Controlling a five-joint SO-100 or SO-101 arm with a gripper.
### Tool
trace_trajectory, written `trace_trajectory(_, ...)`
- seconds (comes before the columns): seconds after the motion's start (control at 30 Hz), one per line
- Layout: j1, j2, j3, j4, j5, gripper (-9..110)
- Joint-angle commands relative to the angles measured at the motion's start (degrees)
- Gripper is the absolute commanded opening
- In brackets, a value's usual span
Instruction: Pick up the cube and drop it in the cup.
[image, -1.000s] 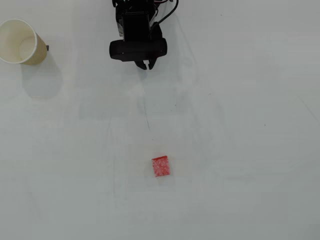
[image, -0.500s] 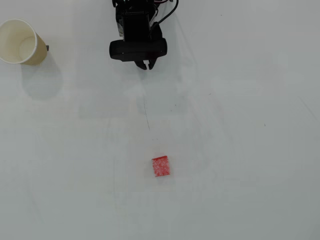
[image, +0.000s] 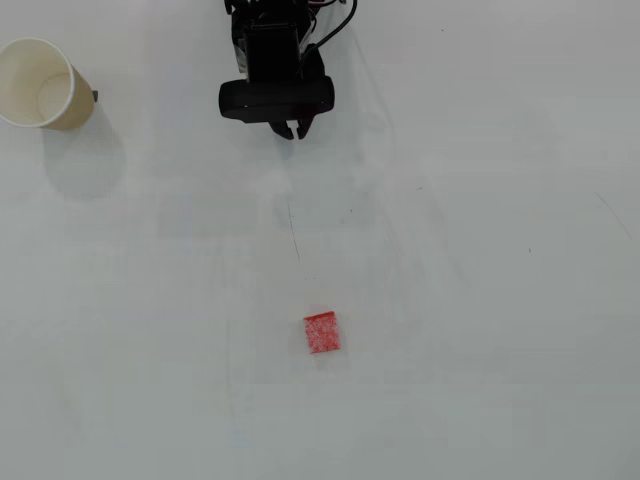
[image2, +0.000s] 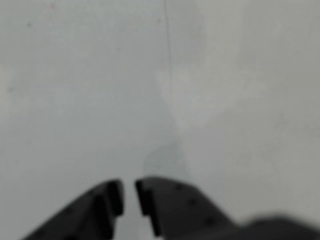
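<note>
The small red-pink speckled cube lies flat on the white table in the lower middle of the overhead view. The cream paper cup stands at the far upper left with its mouth showing pale inside. My black gripper hangs at the top centre, well above the cube in the picture and to the right of the cup. In the wrist view the gripper shows two dark fingers with only a thin slit between them, holding nothing. Neither cube nor cup appears in the wrist view.
The white table carries faint scuffs and a thin dark line between the gripper and the cube. The arm's black body and cables fill the top centre edge.
</note>
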Motion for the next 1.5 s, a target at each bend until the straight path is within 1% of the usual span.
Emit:
trace_trajectory(0.0, 0.1, 2.2, 1.8, 0.1, 0.3, 0)
trace_trajectory(0.13, -7.6, 2.2, 1.8, -0.6, -0.2, 0)
trace_trajectory(0.2, -8.5, 2.2, 1.8, -1.0, -0.4, 0)
trace_trajectory(0.4, -7.4, 2.3, 1.9, -7.4, -0.4, 0)
trace_trajectory(0.67, -4.3, 2.4, 1.9, -18.6, -0.5, 1)
trace_trajectory(1.07, -2.5, 2.5, 1.9, -35.6, -0.5, 1)
trace_trajectory(1.47, -2.5, 2.5, 1.9, -36.7, -0.5, 2)
